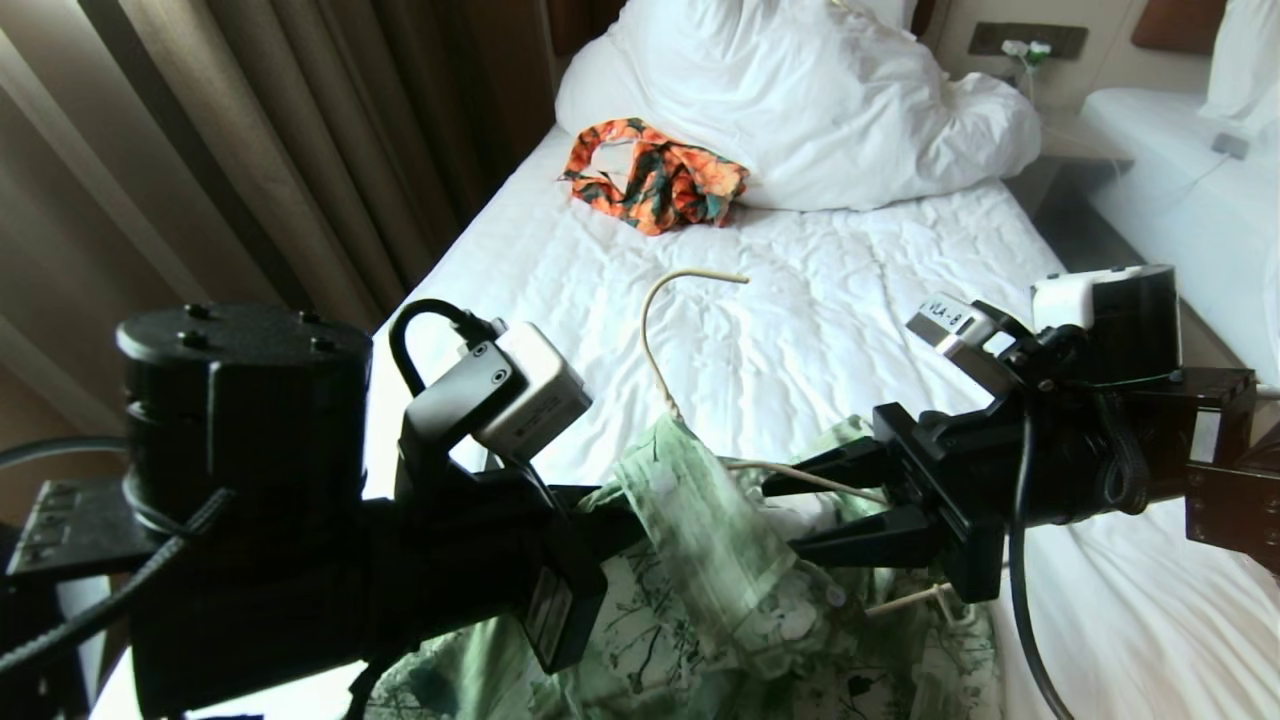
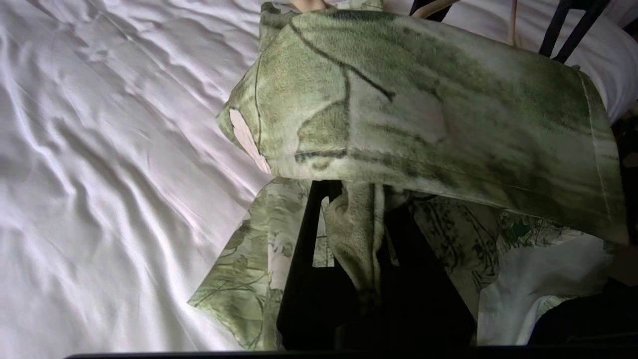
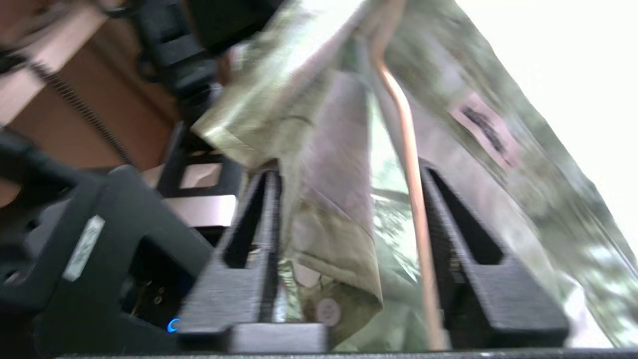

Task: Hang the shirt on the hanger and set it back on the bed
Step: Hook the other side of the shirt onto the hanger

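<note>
Green tie-dye cloth, the shirt point(image 1: 700, 560), lies bunched at the near part of the bed point(image 1: 800, 330), lifted between both grippers. Cream wire of the hanger point(image 1: 665, 330) rises out of the collar, its hook free in the air over the sheet.

Edges and room: the shirt's hemmed edge hangs over the left gripper point(image 2: 356, 279), whose jaws are pinched shut on a gathered fold of shirt. The right gripper point(image 1: 790, 515) reaches in from the right, its jaws parted, with shirt cloth and a hanger wire lying between them; a firm grip there cannot be told. White sheet spreads open between the shirt and the pillows point(image 1: 800, 110).

Surface and room: the wrinkled sheet carries an orange floral garment point(image 1: 655, 175) just beside the pillows. Brown curtains point(image 1: 250, 150) hang along the left side; a second bed point(image 1: 1170, 190) stands well apart at the right.

Views compared: the left wrist view shows the pinched fold and the shirt's dark leaf lines. The right wrist view alone shows the wire running along one finger point(image 3: 493, 279), a shirt button point(image 3: 326, 310), and the pink neck label point(image 3: 481, 127).
</note>
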{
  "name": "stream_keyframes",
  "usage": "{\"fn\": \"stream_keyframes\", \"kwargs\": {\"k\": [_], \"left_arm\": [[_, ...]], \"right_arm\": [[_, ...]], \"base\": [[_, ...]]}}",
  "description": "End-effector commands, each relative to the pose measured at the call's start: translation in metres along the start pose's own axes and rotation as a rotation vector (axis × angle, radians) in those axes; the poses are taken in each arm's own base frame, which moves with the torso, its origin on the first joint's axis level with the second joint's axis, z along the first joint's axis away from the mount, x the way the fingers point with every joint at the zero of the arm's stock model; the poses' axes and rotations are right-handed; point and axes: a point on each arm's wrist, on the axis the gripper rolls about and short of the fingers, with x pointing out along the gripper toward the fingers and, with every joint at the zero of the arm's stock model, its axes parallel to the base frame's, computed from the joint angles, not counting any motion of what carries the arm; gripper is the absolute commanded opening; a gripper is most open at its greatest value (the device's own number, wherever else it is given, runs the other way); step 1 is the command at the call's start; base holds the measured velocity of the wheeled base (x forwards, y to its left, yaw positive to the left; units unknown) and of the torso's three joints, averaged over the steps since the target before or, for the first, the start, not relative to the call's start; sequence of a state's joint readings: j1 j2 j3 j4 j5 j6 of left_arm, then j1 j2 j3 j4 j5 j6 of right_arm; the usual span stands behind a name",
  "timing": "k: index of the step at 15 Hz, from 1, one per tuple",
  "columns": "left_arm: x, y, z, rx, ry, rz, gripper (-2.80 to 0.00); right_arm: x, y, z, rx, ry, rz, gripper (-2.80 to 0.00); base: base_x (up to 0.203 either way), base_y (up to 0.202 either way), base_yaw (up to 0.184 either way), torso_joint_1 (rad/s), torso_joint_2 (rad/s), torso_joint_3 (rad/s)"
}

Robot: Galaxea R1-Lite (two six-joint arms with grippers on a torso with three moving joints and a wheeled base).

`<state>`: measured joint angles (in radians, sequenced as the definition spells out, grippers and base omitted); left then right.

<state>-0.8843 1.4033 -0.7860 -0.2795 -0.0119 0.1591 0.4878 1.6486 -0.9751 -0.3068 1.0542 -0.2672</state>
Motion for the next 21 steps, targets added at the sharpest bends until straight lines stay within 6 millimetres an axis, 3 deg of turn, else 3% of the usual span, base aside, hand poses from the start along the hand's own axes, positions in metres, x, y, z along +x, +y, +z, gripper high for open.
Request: {"fn": "stream_keyframes", "kwargs": {"k": [1,4,7,10,14,15,18,21], "left_arm": [[-0.002,0.000,0.004,0.000,-0.023,0.003,-2.80],[-0.008,-0.002,0.007,0.002,-0.046,-0.005,-2.80],[-0.012,-0.007,0.009,0.005,-0.060,-0.025,-2.80],[-0.019,-0.015,0.012,-0.023,-0.079,-0.058,-2.80],[-0.025,-0.029,0.017,-0.032,-0.106,-0.120,-2.80],[-0.027,-0.030,0.017,-0.031,-0.112,-0.125,-2.80],[-0.029,-0.032,0.018,-0.030,-0.118,-0.135,-2.80],[-0.037,-0.037,0.017,-0.023,-0.132,-0.160,-2.80]], "right_arm": [[-0.006,0.005,0.007,0.017,0.018,-0.140,0.00],[-0.017,0.020,0.025,0.123,0.007,-0.443,0.00],[-0.032,0.020,0.042,0.161,-0.036,-0.638,0.00],[-0.049,0.021,0.073,0.234,-0.121,-0.792,0.00],[-0.076,0.016,0.086,0.339,-0.045,-0.959,0.00],[-0.078,0.012,0.084,0.357,-0.022,-1.037,-2.80],[-0.085,-0.010,0.071,0.403,0.021,-1.158,-2.80],[-0.074,-0.040,0.046,0.500,0.094,-1.163,-2.80]], "base": [[0.000,0.000,0.000,0.000,0.00,0.000],[0.000,0.000,0.000,0.000,0.00,0.000],[0.000,0.000,0.000,0.000,0.00,0.000],[0.000,0.000,0.000,0.000,0.00,0.000],[0.000,0.000,0.000,0.000,0.00,0.000],[0.000,0.000,0.000,0.000,0.00,0.000],[0.000,0.000,0.000,0.000,0.00,0.000],[0.000,0.000,0.000,0.000,0.00,0.000]]}}
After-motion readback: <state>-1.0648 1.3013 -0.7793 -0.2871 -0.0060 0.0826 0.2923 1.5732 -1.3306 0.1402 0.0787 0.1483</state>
